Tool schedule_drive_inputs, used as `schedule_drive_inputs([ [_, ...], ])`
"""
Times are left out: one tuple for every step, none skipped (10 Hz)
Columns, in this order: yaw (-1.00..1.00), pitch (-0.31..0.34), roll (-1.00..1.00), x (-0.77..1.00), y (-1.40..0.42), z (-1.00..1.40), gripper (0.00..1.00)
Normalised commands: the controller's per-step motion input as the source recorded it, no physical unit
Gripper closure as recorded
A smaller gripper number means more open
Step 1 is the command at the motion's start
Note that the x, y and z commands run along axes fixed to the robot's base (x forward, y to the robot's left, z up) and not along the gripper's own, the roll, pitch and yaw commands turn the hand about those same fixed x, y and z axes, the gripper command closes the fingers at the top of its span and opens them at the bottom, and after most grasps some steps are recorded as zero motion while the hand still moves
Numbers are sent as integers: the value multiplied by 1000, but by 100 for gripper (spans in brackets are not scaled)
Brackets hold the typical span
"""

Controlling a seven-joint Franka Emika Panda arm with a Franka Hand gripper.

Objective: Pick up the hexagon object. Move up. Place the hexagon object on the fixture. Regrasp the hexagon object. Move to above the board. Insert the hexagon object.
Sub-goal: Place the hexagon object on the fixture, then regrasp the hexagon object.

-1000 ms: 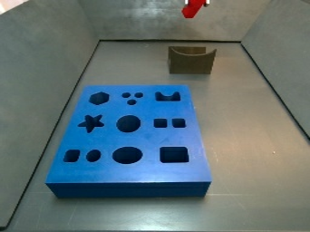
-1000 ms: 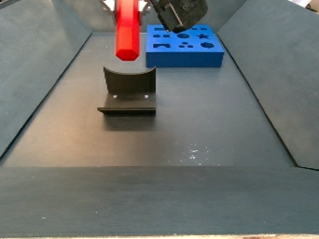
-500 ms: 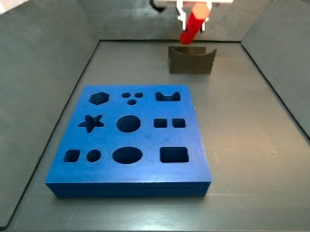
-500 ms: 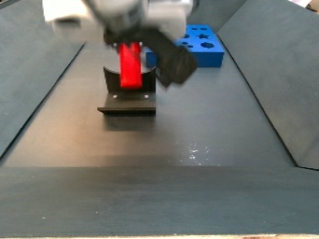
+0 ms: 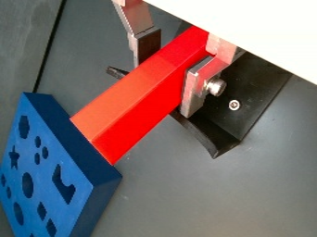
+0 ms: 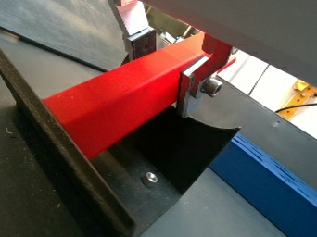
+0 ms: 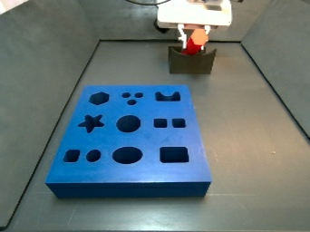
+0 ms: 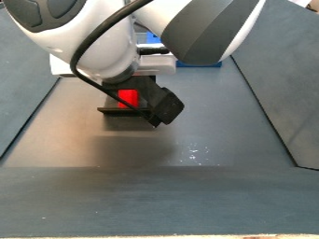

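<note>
The hexagon object [image 5: 136, 102], a bright red bar, lies crosswise between the fingers of my gripper [image 5: 171, 72]. One silver finger plate presses its side and the other dark pad meets the opposite side, so the gripper is shut on it. The bar sits low in the curved notch of the dark fixture [image 5: 235, 120]. The other wrist view repeats this: gripper [image 6: 168, 69], bar [image 6: 118, 102], fixture [image 6: 186, 157]. In a side view the gripper [image 7: 194, 34] hangs right over the fixture [image 7: 191, 62] with the red bar [image 7: 197, 43] showing. The arm hides most of the bar [image 8: 129, 97] and fixture [image 8: 125, 112].
The blue board [image 7: 130, 136] with its shaped holes lies on the floor nearer the front, apart from the fixture. Its corner shows in a wrist view [image 5: 44, 176]. Slanted grey walls [image 7: 49, 100] enclose the floor on both sides.
The gripper has come down with the red bar from high above the fixture until the bar sits at the fixture's notch. The arm now fills a side view.
</note>
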Motion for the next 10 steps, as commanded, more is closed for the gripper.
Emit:
schedule_drive_inputs([
  [-115,-69,-100,75,118,-401,100],
  [-90,-68,-99,70,114,-403,100],
  [-63,-66,-100,67,110,-406,100],
  [-50,-66,-100,65,109,-407,100],
  [0,0,0,0,0,0,0],
  [-21,-29,6,0,0,1000,0],
  [-17,-29,9,-2,2,1000,0],
  [5,-18,24,-23,6,1000,0],
  [19,-11,38,-32,1,1000,0],
  [33,10,45,-36,4,1000,0],
])
